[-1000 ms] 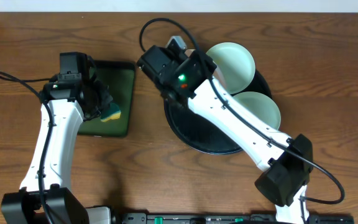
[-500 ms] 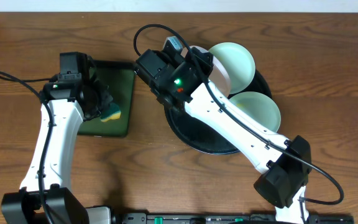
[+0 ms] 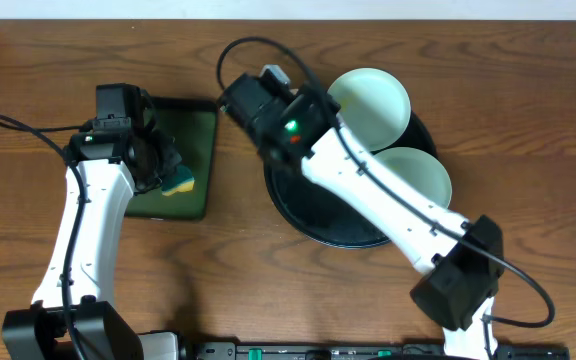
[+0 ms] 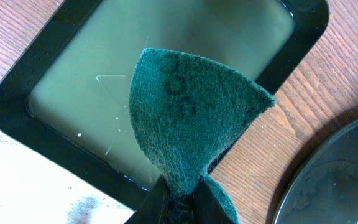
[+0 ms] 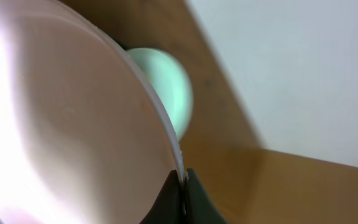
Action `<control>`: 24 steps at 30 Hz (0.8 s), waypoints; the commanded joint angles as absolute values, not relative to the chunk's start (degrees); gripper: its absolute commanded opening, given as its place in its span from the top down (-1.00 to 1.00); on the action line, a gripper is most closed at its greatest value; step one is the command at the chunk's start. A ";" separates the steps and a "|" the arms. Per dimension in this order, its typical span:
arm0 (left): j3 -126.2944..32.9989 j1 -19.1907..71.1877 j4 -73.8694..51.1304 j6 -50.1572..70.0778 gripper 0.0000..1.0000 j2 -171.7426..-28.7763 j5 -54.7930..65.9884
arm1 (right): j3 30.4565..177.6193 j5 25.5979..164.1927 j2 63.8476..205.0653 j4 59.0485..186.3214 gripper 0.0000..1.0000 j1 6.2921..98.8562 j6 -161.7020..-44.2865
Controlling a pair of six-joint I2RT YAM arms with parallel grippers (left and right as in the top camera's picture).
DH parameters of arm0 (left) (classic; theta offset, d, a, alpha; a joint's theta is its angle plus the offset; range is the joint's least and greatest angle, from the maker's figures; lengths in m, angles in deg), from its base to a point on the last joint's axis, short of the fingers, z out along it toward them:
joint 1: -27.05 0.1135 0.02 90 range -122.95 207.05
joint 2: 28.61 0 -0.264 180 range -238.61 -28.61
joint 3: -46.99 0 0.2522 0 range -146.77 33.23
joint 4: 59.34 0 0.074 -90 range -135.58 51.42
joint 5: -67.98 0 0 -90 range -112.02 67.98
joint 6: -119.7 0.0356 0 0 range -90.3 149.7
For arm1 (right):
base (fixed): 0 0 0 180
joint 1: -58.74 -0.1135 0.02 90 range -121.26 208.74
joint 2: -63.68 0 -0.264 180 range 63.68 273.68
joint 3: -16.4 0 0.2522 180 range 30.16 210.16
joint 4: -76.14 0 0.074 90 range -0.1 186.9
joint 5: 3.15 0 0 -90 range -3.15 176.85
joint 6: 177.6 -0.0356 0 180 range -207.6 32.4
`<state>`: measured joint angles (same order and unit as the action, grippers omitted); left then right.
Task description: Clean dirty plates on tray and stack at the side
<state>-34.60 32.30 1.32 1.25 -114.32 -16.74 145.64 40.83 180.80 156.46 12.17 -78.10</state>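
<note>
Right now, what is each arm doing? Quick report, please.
Left gripper shut on sponge, above small green tray. Right gripper shut on one plate's rim. Two more plates on round black tray. Nothing blocking.

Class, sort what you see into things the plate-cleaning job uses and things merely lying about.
Job: pale pink plate in right gripper; two mint plates; round black tray; green scouring sponge in left gripper.
Lying about: rectangular black tray.

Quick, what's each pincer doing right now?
Left pincer: closed on the sponge.
Right pincer: closed on the rim of a plate.
</note>
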 commanded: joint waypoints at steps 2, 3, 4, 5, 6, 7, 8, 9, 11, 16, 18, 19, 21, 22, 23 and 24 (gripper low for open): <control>-34.39 32.50 1.36 1.82 0.85 -113.58 -16.61 | 146.76 57.51 179.82 156.31 0.97 21.07 -84.44; -34.39 32.50 1.36 1.82 0.85 -113.58 -16.61 | 146.76 61.09 179.82 156.33 0.97 23.73 -85.33; -34.39 32.50 1.36 1.82 0.84 -113.58 -16.61 | 146.76 64.46 179.82 156.40 0.97 26.18 -85.84; -34.39 32.50 1.34 1.84 0.86 -113.58 -16.61 | 146.76 69.75 179.82 156.55 0.98 29.83 -85.90; -34.39 32.50 1.34 1.84 0.85 -113.58 -16.61 | 146.76 72.52 179.82 156.64 0.97 31.76 -85.90; -34.39 32.50 1.34 1.82 0.85 -113.58 -16.61 | 146.76 77.36 179.82 156.84 0.97 35.27 -85.88; -34.39 32.50 1.34 1.82 0.84 -113.58 -16.61 | 146.74 81.51 179.82 157.01 0.97 38.42 -85.86; -34.39 32.50 1.34 1.82 0.85 -113.58 -16.61 | 146.67 86.12 179.82 157.27 0.97 42.18 -85.86; -34.39 32.50 1.34 1.84 0.85 -113.58 -16.61 | 146.63 93.05 179.84 157.78 0.98 48.15 -85.81; -34.39 32.50 1.34 1.82 0.85 -113.58 -16.61 | 146.04 104.85 180.21 158.65 0.98 64.17 -85.40; -34.39 32.50 1.34 1.82 0.85 -113.58 -16.61 | 145.07 105.18 180.28 158.56 0.97 69.33 -85.62; -34.39 32.50 1.34 1.82 0.85 -113.58 -16.61 | 144.33 104.89 180.39 158.43 0.97 72.04 -86.34; -34.39 32.50 1.30 1.82 0.85 -113.58 -16.61 | 142.71 104.89 180.67 157.97 0.97 76.28 -87.37; -34.39 32.50 1.27 1.82 0.85 -113.58 -16.61 | 141.34 104.92 180.72 157.34 0.97 78.51 -87.96; -34.39 32.50 1.27 1.82 0.85 -113.58 -16.61 | 140.09 104.92 180.72 156.62 0.98 79.93 -88.44; -34.39 32.50 1.25 1.80 0.85 -113.58 -16.61 | 138.21 104.94 180.72 155.44 0.97 81.76 -89.01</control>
<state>-34.60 32.30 1.30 1.25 -114.32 -16.54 141.80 101.38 180.80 156.29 78.68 -86.34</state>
